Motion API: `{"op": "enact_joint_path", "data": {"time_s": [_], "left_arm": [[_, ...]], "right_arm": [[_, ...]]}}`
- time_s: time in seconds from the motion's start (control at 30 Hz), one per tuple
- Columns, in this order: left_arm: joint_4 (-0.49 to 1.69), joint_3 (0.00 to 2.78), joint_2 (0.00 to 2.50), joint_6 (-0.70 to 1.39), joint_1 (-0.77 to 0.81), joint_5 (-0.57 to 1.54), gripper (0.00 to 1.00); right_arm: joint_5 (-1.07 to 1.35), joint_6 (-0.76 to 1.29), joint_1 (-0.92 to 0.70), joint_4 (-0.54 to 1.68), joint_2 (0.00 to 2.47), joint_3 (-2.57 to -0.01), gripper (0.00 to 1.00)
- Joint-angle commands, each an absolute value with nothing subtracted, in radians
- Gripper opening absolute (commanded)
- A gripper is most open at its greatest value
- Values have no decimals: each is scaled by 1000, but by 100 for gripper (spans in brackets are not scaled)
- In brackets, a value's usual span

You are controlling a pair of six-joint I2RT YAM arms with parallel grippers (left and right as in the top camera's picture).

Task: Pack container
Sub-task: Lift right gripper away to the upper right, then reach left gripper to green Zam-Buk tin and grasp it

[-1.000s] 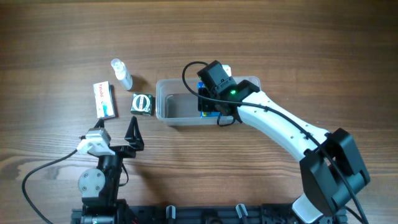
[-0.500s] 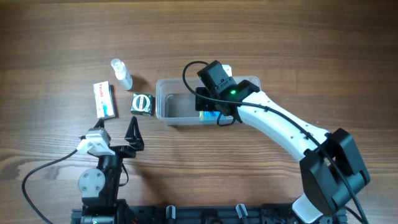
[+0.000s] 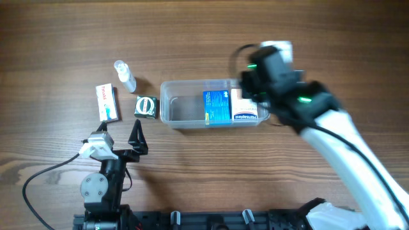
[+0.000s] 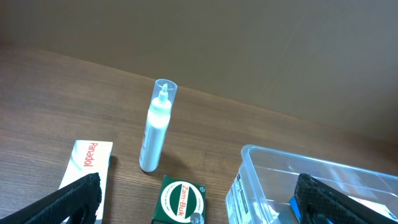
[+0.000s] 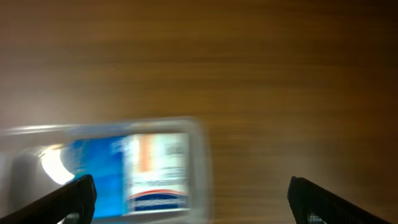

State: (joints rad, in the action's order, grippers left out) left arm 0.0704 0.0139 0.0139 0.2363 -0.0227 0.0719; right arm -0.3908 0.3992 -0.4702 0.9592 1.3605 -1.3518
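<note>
The clear plastic container [image 3: 182,110] lies mid-table with a blue box [image 3: 217,106] and a white and blue box [image 3: 248,110] inside its right half. It also shows in the left wrist view [image 4: 311,180] and, blurred, in the right wrist view [image 5: 199,168]. My right gripper [image 3: 255,80] is open and empty, raised over the container's right end, blurred by motion. My left gripper [image 3: 136,135] is open and empty, near the table's front left, pointing at a green Zam-Buk box [image 3: 146,106].
A white Panadol box [image 3: 107,102] lies at the left and shows in the left wrist view [image 4: 84,165]. A small white bottle [image 3: 124,76] stands behind it, also in the left wrist view [image 4: 155,134]. The green box [image 4: 182,198] lies beside the container's left end.
My right gripper has lifted out of the container and swung right, leaving the blue box inside it. The left arm has not moved.
</note>
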Motion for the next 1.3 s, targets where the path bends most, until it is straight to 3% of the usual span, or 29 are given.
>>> {"op": "enact_joint_path", "data": {"time_s": [0.0, 0.23, 0.37, 0.5, 0.53, 0.57, 0.6, 0.67, 0.7, 0.73, 1.1, 1.2, 1.27], "left_arm": [[71, 6, 7, 213, -29, 59, 100], [71, 6, 7, 213, -29, 59, 100], [71, 6, 7, 213, -29, 59, 100], [71, 6, 7, 213, -29, 59, 100], [71, 6, 7, 213, -29, 59, 100], [71, 6, 7, 213, -29, 59, 100], [71, 6, 7, 213, -29, 59, 100], [71, 6, 7, 213, -29, 59, 100], [71, 6, 7, 213, -29, 59, 100], [71, 6, 7, 213, -29, 59, 100], [57, 6, 7, 213, -29, 59, 100], [-94, 8, 7, 213, -29, 182, 100], [-42, 73, 15, 216, -29, 231, 100]], "right_arm": [[-479, 285, -286, 1053, 1261, -1356, 100], [-407, 334, 87, 1034, 1251, -1333, 100], [-9, -41, 170, 873, 1346, -1333, 100], [127, -144, 170, 788, 1391, -1333, 98], [181, -174, 170, 781, 1390, -1333, 90], [204, -184, 170, 777, 1390, -1333, 54], [186, -176, 170, 778, 1391, -1333, 4], [181, -177, 170, 778, 1390, -1333, 5], [181, -176, 170, 778, 1391, -1333, 17], [181, -177, 170, 778, 1391, -1333, 100], [181, -177, 170, 778, 1391, -1333, 100], [181, -177, 170, 778, 1391, -1333, 100], [181, -177, 170, 778, 1391, -1333, 100]]}}
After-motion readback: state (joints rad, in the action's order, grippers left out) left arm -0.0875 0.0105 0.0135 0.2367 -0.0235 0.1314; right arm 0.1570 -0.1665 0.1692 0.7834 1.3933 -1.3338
